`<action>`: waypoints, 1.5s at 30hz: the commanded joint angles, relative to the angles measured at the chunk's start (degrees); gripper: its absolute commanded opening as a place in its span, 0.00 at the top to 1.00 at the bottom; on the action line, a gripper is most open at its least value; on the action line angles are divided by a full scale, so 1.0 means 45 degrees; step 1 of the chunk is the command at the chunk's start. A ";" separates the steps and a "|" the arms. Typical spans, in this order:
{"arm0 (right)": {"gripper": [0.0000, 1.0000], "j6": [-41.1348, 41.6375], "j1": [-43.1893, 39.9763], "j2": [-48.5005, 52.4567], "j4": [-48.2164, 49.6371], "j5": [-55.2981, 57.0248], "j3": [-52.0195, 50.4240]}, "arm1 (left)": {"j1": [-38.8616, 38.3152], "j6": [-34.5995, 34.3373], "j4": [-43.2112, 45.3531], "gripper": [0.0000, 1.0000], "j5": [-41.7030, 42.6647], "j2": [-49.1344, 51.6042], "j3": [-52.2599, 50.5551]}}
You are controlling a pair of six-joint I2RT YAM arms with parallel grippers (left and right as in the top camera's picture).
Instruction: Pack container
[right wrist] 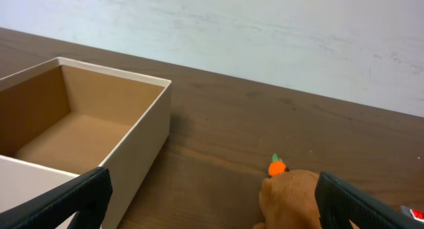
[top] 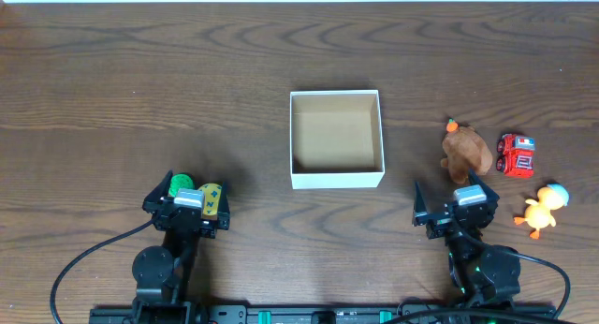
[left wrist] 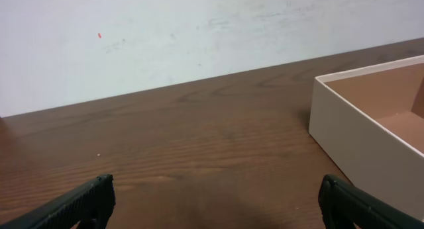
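The container (top: 336, 178), a small white-walled box with a tan inside, sits open and empty at the table's middle. It shows at the right of the left wrist view (left wrist: 358, 133) and at the left of the right wrist view (right wrist: 142, 133). A brown plush toy (top: 467, 149) with an orange tip lies right of it, and shows in the right wrist view (right wrist: 291, 199). A red toy car (top: 516, 154) and a yellow duck (top: 543, 210) lie further right. My left gripper (left wrist: 215, 202) is open and empty. My right gripper (right wrist: 212, 199) is open, just short of the plush.
A green ball (top: 181, 182) and a yellow-green toy (top: 212, 198) sit by the left arm's wrist near the front edge. A pale wall (left wrist: 199, 30) stands beyond the table's far edge.
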 commanded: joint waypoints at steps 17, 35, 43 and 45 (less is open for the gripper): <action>0.01 -0.0185 -0.0121 -0.0092 -0.0019 0.0044 -0.0049 | -0.0039 0.0053 -0.0461 0.02 0.0228 0.0053 -0.0204; 0.01 -0.0845 -0.0131 -0.0068 -0.0010 0.0588 -0.0049 | -0.0039 0.0053 -0.0418 0.02 0.0233 0.0053 -0.0204; 0.01 -0.0889 -0.0131 -0.0068 0.0083 0.0908 -0.0049 | -0.0039 0.0024 -0.0418 0.02 0.0233 0.0053 -0.0204; 0.01 -0.0889 -0.0131 -0.0068 0.0039 0.0903 -0.0049 | -0.0039 0.0024 -0.0418 0.02 0.0233 0.0053 -0.0204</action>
